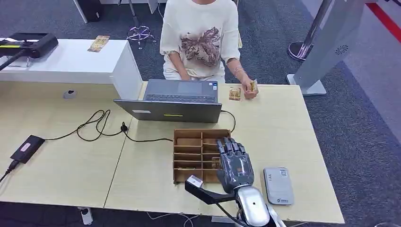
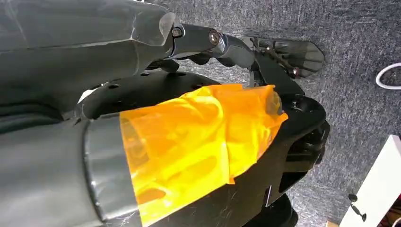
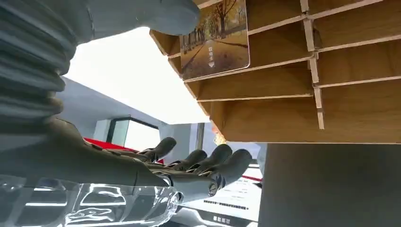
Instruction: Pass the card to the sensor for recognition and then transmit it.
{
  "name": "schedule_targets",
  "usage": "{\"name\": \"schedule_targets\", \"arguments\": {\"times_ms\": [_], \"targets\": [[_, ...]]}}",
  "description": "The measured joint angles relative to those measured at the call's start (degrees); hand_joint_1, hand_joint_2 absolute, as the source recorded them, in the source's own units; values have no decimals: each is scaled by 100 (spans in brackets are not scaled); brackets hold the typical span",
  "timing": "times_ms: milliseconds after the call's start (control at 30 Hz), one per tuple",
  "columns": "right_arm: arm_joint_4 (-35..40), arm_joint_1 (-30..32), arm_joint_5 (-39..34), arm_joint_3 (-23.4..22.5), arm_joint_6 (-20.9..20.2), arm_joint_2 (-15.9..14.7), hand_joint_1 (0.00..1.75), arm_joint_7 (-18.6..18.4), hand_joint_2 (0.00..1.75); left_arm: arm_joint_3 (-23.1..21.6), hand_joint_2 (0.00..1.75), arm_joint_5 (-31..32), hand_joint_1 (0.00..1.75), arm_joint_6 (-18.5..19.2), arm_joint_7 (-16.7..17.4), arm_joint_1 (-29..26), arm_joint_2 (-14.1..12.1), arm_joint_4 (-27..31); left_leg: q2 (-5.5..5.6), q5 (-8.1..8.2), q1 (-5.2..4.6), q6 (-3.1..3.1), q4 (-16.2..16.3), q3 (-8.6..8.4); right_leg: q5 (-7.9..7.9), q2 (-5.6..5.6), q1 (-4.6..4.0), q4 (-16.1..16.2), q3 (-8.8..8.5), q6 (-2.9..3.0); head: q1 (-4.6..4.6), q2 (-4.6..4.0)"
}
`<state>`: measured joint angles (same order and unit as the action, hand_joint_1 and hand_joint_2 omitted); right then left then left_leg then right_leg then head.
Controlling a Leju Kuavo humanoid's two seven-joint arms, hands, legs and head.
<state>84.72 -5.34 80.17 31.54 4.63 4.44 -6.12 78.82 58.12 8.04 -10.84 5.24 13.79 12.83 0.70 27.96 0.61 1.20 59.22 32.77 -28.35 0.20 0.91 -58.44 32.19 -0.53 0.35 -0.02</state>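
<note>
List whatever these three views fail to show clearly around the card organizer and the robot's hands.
- Wooden organizer: head view, the right hand covers its right-hand slots.
- Card: right wrist view, cut off by the picture's edge; print too small.
- Left hand: left wrist view, orange tape and dark body parts hide much.

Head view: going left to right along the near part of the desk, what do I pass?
Flat black box with a pink label → brown wooden slotted card organizer → robot's grey right hand → flat grey card sensor.
</note>
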Motion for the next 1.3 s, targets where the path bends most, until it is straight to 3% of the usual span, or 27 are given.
{"name": "schedule_targets", "arguments": {"times_ms": [233, 800, 1033, 1167, 1300], "targets": [[-33, -2, 0, 0, -11, 0, 58, 0, 175, 0, 0, 0, 0, 0, 0, 0, 0, 0, 0, 0, 0, 0, 0, 0, 0, 0, 0, 0, 0, 0, 0, 0], [-205, -17, 0, 0, -26, 44, 63, 9, 175, 0, 0, 0, 0, -4, 0, 1, 0, 0, 0, 0, 0, 0, 0, 0, 0, 0, 0, 0, 0, 0, 0, 2], [-282, -15, 11, 0, -46, 77, 80, 2, 175, 0, 0, -114, 0, -42, -57, 0, 4, 0, 0, -1, 0, 1, 0, 0, 0, 0, 0, 0, 0, 0, 0, 2], [-282, -9, 15, -11, -68, 79, 77, -29, 175, 0, 0, -129, 0, -79, -63, 10, 9, 0, 0, -1, 0, 1, 0, 0, 0, 0, 0, 0, 0, 0, 0, 0], [-284, -9, 15, -24, -81, 81, 84, -33, 175, 0, 0, -149, 0, -74, -70, 14, 9, 0, 0, -1, 0, 1, 0, 0, 0, 0, 0, 0, 0, 0, 0, 0]]}}
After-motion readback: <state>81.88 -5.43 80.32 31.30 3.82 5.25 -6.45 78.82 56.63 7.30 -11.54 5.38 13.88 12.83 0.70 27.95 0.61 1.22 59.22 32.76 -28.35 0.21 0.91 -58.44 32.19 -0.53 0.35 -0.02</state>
